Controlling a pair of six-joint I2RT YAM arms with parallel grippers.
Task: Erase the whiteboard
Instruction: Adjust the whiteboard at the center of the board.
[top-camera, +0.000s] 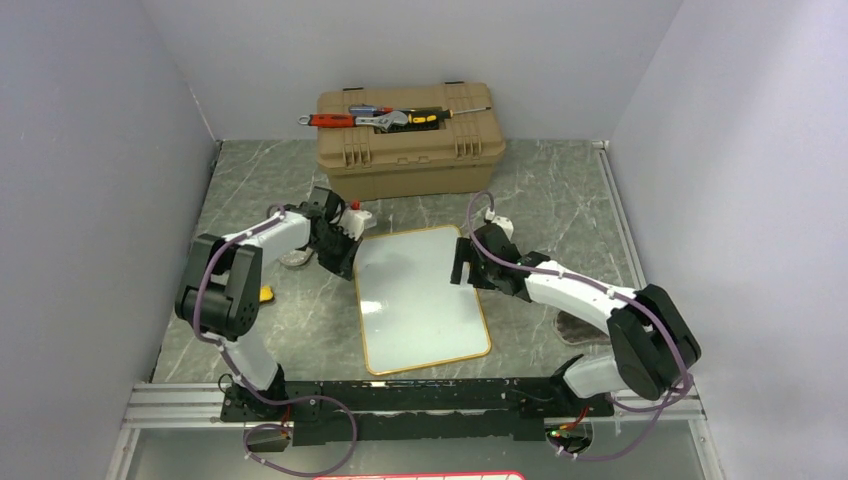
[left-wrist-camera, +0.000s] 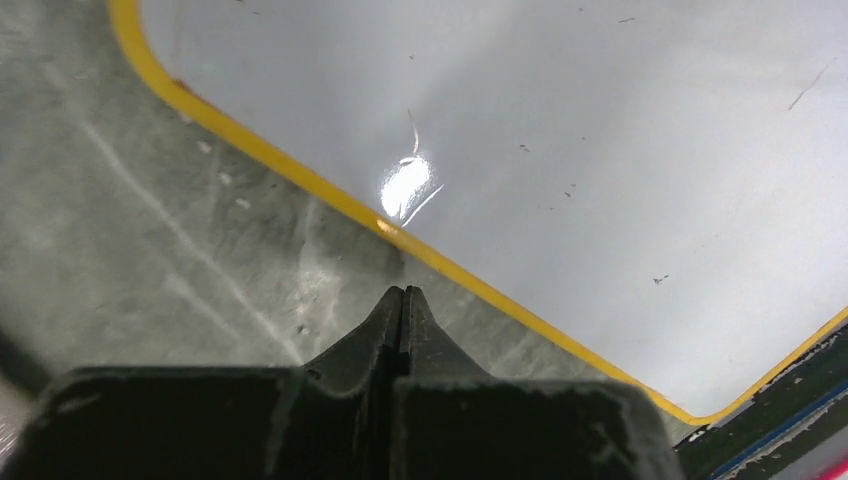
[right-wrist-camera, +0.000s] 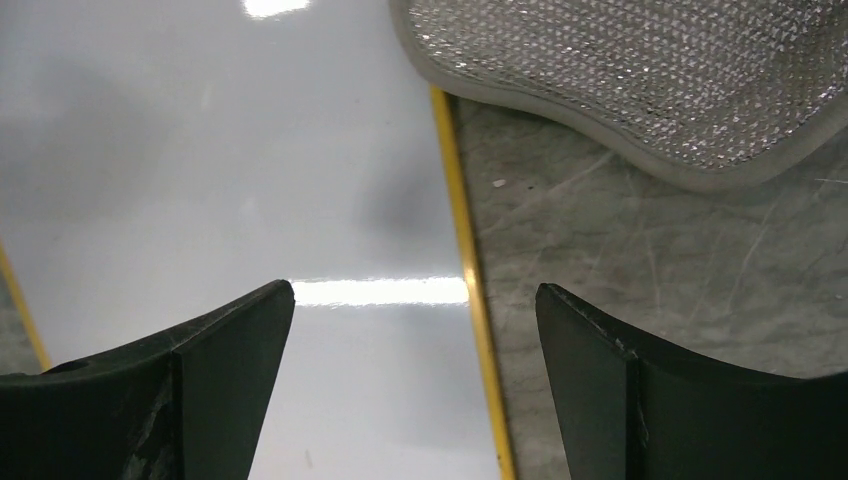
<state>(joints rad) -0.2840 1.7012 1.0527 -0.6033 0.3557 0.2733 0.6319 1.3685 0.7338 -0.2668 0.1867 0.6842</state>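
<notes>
The whiteboard (top-camera: 420, 300) lies flat on the marble table, glossy white with a thin yellow rim, and shows only a few tiny dark specks (left-wrist-camera: 600, 150). My left gripper (top-camera: 340, 256) is at the board's far left corner. Its fingers are pressed together with nothing between them, and its tips (left-wrist-camera: 403, 292) sit over the table just outside the yellow rim. My right gripper (top-camera: 462, 268) hangs over the board's right edge. In the right wrist view it (right-wrist-camera: 415, 295) is open and empty, straddling the yellow rim (right-wrist-camera: 455, 220) of the whiteboard (right-wrist-camera: 250, 150).
A tan toolbox (top-camera: 410, 140) with hand tools (top-camera: 385, 118) on its lid stands behind the board. A grey mesh pad (right-wrist-camera: 640, 80) lies on the table beside the board's right edge, partly under the right arm (top-camera: 578, 325). Small items (top-camera: 355, 212) sit left of the board.
</notes>
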